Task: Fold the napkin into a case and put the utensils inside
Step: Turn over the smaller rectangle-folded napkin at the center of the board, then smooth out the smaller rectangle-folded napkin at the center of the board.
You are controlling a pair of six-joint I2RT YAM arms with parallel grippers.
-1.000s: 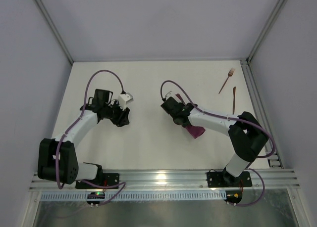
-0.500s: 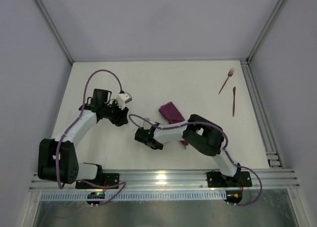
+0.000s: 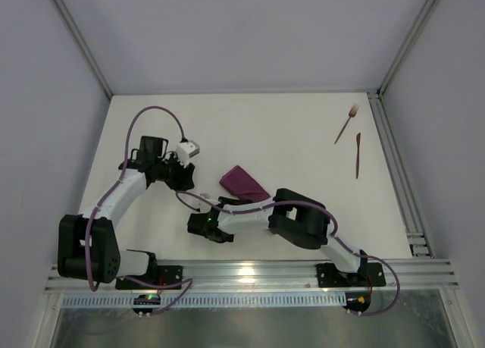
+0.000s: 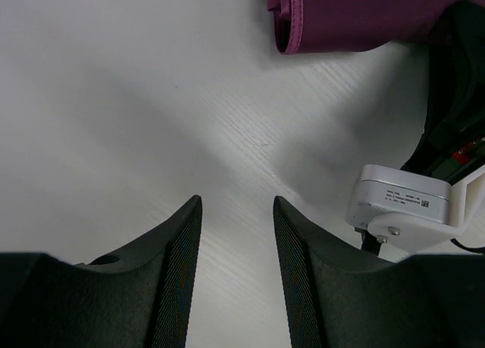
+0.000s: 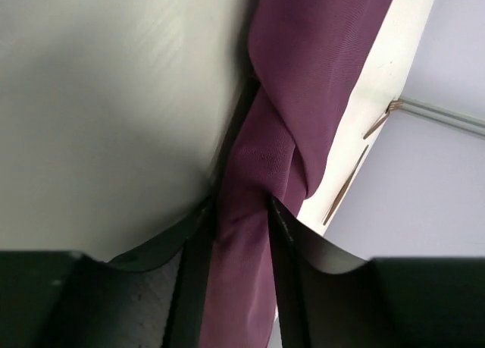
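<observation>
Folding: napkin [image 3: 242, 183] is lying mid-table [image 3: 303, 120] as a bunched, twisted strip, not yet looking like a flat case.
Right claw [image 5: 239, 211]: low around the middle of the cloth, jaws part open and opening.
Left claw [image 4: 236, 208]: hovering low with jaws apart, holding nothing, near the napkin's hem.
Utensils: fork [image 3: 347, 123] and knife [image 3: 358, 154] are resting far right, well apart from the cloth.
Remaining: judging by this, flattening, folding the pocket and loading both utensils.
</observation>
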